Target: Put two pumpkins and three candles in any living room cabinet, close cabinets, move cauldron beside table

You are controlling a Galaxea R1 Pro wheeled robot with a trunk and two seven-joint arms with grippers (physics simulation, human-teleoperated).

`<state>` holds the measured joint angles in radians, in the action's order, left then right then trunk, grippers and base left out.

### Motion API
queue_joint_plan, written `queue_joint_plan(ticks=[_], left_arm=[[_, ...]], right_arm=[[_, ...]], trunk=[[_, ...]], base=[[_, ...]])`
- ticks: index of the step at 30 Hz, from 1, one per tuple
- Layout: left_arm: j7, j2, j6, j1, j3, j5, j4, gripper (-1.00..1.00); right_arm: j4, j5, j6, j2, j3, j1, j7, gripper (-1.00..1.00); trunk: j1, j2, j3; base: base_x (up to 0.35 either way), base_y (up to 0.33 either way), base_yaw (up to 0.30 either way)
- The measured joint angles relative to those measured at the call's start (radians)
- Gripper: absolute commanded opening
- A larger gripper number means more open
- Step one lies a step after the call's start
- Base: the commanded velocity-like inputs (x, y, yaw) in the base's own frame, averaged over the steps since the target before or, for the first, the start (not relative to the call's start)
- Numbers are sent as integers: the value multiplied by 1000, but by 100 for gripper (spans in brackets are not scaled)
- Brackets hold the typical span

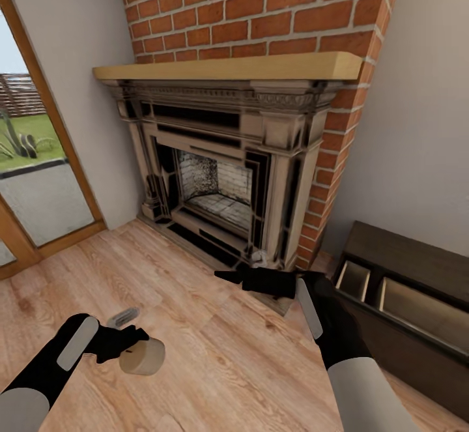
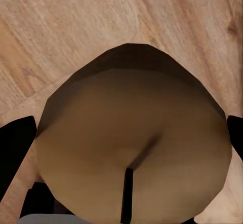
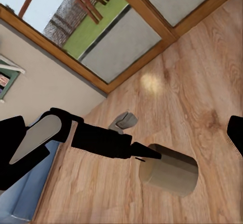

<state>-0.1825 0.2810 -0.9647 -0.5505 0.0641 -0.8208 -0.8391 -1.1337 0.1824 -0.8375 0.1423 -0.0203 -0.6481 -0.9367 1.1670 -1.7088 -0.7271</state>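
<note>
A squat cream-beige candle (image 1: 143,357) hangs just above the wooden floor at the lower left of the head view, with my left gripper (image 1: 133,347) shut on it. The left wrist view looks straight down on the candle (image 2: 131,143), with a black finger (image 2: 14,150) on each side. My right gripper (image 1: 228,277) hovers open and holds nothing in front of the fireplace base, pointing left. From the right wrist view I see the candle (image 3: 169,171) at the tip of my left gripper (image 3: 144,155). The dark-brown cabinet (image 1: 407,259) stands at the right with two pull-out fronts open, showing pale insides (image 1: 417,308).
A brick fireplace (image 1: 228,178) with a wooden mantel fills the corner ahead. A glass door (image 1: 36,178) with a wooden frame is at the left. A small grey part of my left gripper shows against the floor. Wooden floor stretches between me and the cabinet.
</note>
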Motion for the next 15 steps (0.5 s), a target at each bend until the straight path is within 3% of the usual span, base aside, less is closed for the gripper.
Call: queue_joint_plan(ticks=[15], left_arm=[[-1,-1,0,0,0,-2,0,-100]], right_arm=[[0,1,0,0,0,0,-1,100]], trunk=[[-58,105,67]], base=[[0,0,-208]])
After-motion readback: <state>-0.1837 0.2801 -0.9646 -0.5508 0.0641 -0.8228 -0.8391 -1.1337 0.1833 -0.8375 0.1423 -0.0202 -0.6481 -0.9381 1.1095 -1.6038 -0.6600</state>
